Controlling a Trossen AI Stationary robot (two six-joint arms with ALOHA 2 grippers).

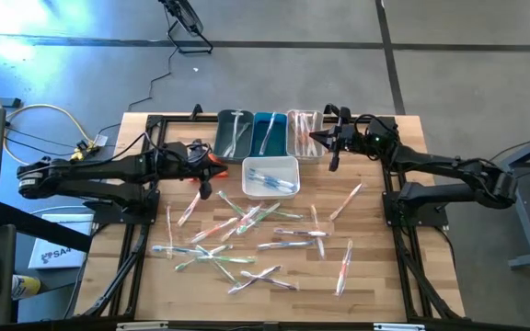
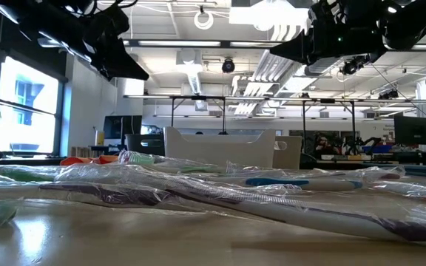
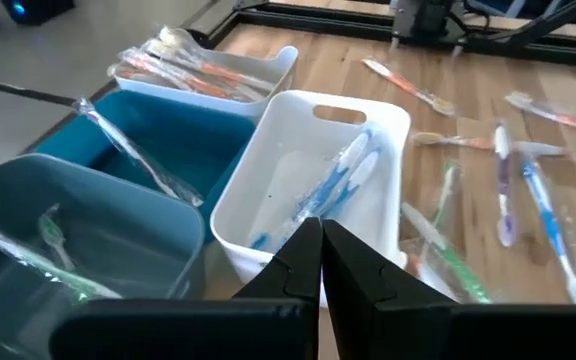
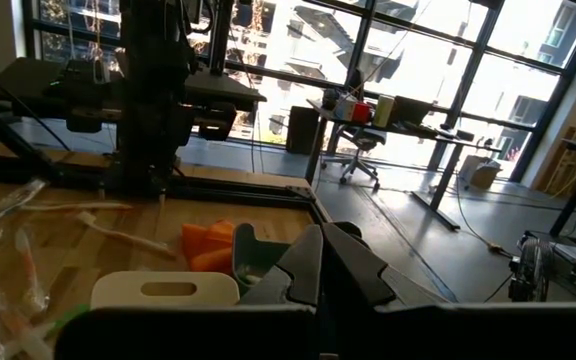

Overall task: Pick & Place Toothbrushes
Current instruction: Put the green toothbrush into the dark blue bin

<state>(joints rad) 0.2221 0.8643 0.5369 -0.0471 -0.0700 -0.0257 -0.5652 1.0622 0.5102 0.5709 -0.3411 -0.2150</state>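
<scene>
Many toothbrushes (image 1: 247, 234) in clear wrappers lie scattered flat on the wooden table. Blue ones (image 3: 333, 190) lie in a white bin (image 1: 270, 190) at mid-table. Behind it, in a row, a grey-green bin (image 1: 234, 118), a blue bin (image 1: 268, 118) and a clear bin (image 1: 292, 138) each hold toothbrushes; the clear one's are orange (image 3: 203, 70). My left gripper (image 3: 320, 250) is shut and holds nothing, raised just left of the white bin (image 3: 268, 170). My right gripper (image 4: 320, 255) is shut and holds nothing, raised by the clear bin at the far right.
An orange folded cloth (image 1: 215, 166) lies beside my left gripper, left of the white bin. Black frame rails (image 1: 403, 239) run along the table's left and right sides. Loose toothbrushes cover the table's middle; the near strip of the wood (image 1: 274, 308) has fewer.
</scene>
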